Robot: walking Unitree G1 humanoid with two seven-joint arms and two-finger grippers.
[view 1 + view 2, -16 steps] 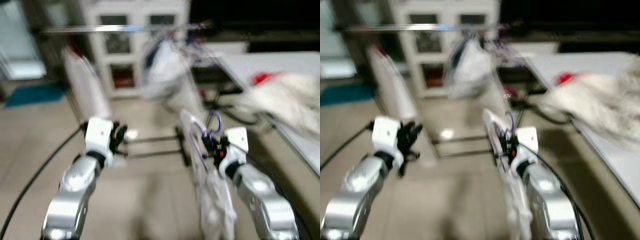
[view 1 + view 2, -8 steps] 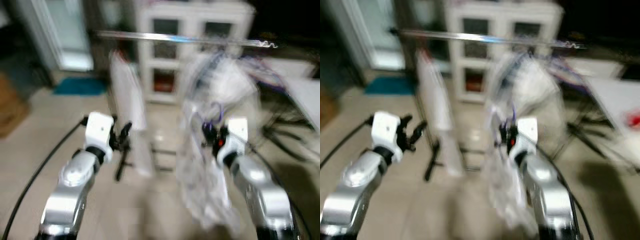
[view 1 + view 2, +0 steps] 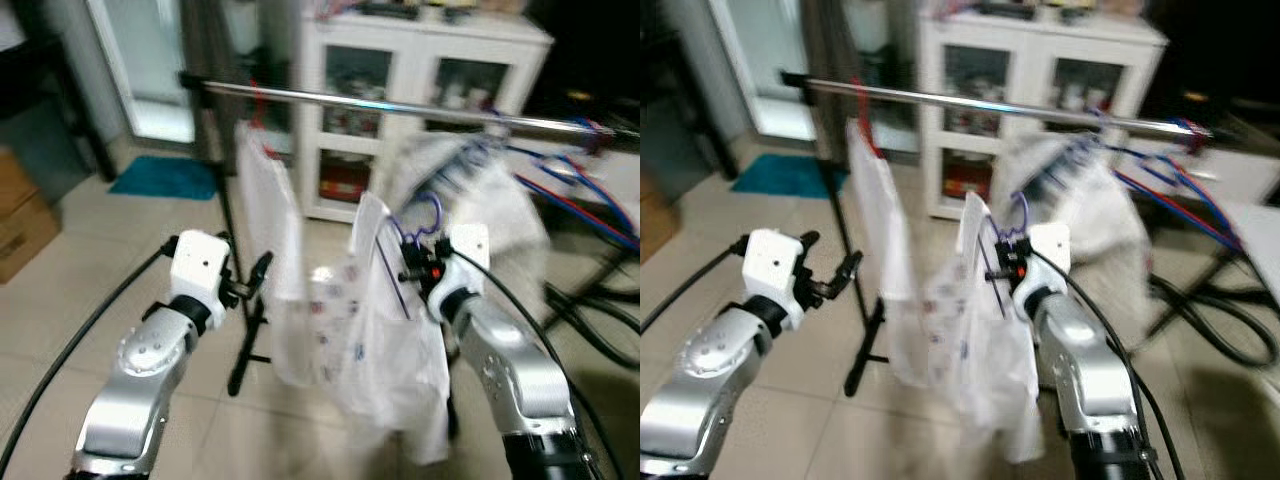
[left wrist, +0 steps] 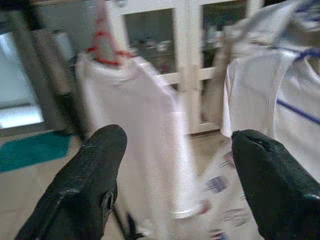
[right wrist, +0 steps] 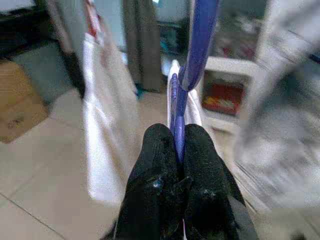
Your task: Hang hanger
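One purple hanger point(image 3: 418, 232) with a white shirt point(image 3: 385, 350) on it is pinched tight in the right gripper point(image 5: 176, 150), whose jaws are shut on the hanger's neck. It is held up in front of the robot, below the silver rail point(image 3: 400, 105). I think the carrying step is on, and next the hook must be lifted up and over the rail. The left gripper point(image 4: 175, 150) is held out with its jaws wide open, holding nothing. Another white shirt point(image 3: 262, 215) hangs on the rail. Behind stands a white cabinet point(image 3: 420, 100), and the floor point(image 3: 70, 260) is pale tile.
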